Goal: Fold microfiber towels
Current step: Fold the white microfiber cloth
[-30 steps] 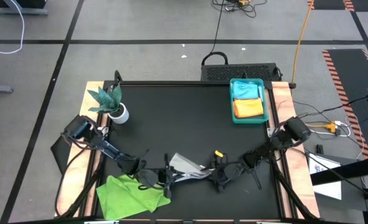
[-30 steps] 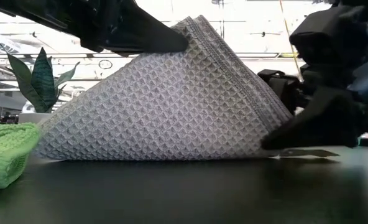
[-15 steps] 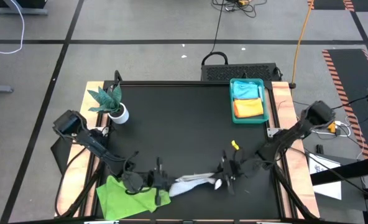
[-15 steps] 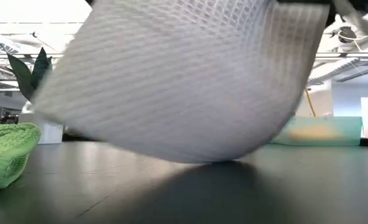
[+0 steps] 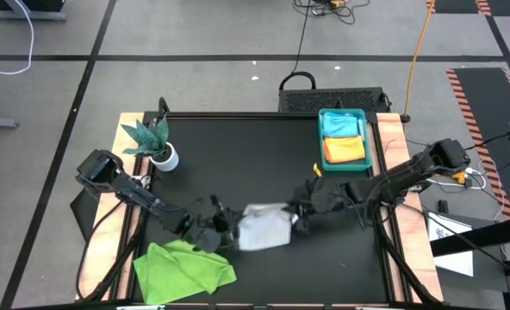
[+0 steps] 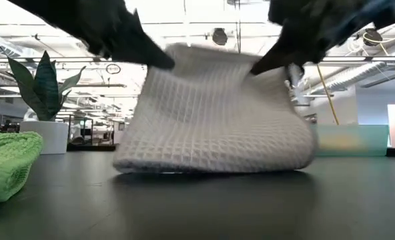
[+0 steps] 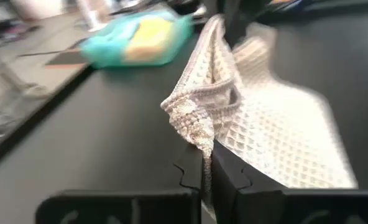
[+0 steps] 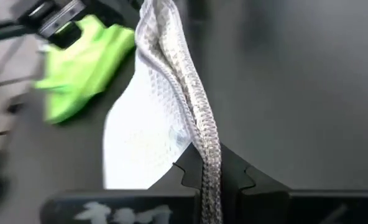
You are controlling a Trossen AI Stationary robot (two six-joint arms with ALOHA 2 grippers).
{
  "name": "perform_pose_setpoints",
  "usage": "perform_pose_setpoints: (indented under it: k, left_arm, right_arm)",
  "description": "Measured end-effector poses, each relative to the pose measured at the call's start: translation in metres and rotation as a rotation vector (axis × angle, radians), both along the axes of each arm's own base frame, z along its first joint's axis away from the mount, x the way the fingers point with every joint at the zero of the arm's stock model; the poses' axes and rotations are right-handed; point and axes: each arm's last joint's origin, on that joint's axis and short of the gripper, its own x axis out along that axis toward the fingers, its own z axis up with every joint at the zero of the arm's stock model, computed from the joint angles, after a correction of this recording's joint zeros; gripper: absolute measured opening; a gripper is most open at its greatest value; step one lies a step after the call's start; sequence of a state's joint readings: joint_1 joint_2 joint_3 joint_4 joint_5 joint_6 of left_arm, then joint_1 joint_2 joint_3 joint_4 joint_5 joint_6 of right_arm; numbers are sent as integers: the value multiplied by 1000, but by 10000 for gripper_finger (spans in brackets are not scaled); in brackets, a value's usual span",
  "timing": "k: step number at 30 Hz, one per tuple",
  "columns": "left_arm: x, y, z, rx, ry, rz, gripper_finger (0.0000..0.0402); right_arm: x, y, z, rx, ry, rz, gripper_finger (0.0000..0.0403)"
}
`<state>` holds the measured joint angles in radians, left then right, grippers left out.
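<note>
1. Two pincers are sharing one cloth: the left pincer (image 5: 218,226) is pinching the left top corner of the white-grey towel (image 5: 264,227), fingers pressed tight on the bunched edge, near the front middle of the dark surface (image 5: 238,155).
2. Between the arms, the towel is hanging with its lower fold resting on the surface, its long axis running left to right from one pincer to the other.
3. The right pincer (image 5: 300,209) is pinching the opposite top corner, its fingers closed on the doubled hem and sitting slightly farther back than the left one.
4. Both arms are equally near, one at each end, so the coming fold likely turns on carrying both held corners together across that axis.
5. The lime green towel (image 5: 184,268) is lying crumpled at the front left; the pale blue towel (image 5: 341,126) and orange towel (image 5: 344,150) are sitting in the teal tray (image 5: 369,138).
</note>
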<state>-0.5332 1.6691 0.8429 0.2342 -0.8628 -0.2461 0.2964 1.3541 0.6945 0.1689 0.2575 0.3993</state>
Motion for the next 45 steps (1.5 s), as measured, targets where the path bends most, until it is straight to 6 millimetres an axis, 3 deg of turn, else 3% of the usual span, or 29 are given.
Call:
perform_pose_setpoints:
  k: [7, 14, 18, 25, 32, 40, 45]
  left_arm:
    - [1, 42, -20, 66, 25, 182, 9]
    - [-14, 59, -42, 35, 9, 160, 15]
    - [-23, 60, -50, 28, 11, 130, 7]
    - [-29, 52, -57, 5, 57, -34, 30]
    - [-35, 37, -55, 97, 65, -99, 8]
    - [-35, 33, -55, 92, 90, -191, 73]
    - [-35, 33, -55, 81, 78, -187, 86]
  right_arm:
    - [14, -41, -14, -112, 51, -95, 6]
    - [25, -49, -33, -219, 87, -56, 6]
    - [28, -46, -36, -288, 82, 1, 6]
    - [27, -44, -37, -337, 99, 43, 6]
    - [29, -42, -45, -329, 115, 103, 6]
    - [34, -38, -64, -399, 155, 165, 6]
    - [34, -37, -72, -382, 181, 213, 6]
